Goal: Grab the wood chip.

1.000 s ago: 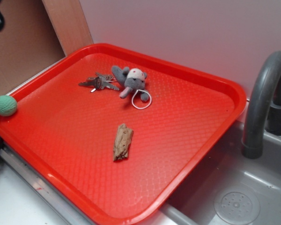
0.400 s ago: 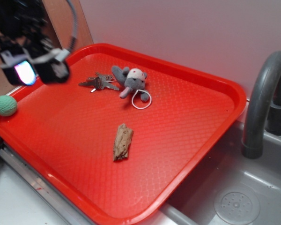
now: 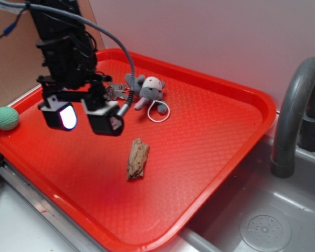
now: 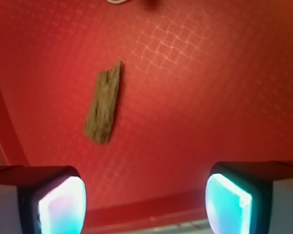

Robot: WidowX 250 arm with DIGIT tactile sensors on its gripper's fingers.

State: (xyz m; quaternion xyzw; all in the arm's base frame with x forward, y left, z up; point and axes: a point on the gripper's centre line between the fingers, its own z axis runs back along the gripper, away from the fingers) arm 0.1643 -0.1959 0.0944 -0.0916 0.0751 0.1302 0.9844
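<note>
The wood chip (image 3: 138, 159) is a rough tan-brown sliver lying flat near the middle of the red tray (image 3: 210, 152). In the wrist view the wood chip (image 4: 104, 103) lies ahead and left of centre, apart from both fingers. My gripper (image 3: 84, 118) hovers above the tray's left part, up and left of the chip, open with nothing between its glowing pads (image 4: 63, 204).
A grey plush toy (image 3: 149, 92) with a white loop and a bunch of keys (image 3: 115, 92) lie at the tray's back, partly behind the arm. A green ball (image 3: 6, 118) rests at the tray's left rim. A grey faucet (image 3: 294, 115) and sink stand at the right.
The arm has swung in from the upper left and come down over the tray, now closer to the chip. The objects on the tray have stayed where they were.
</note>
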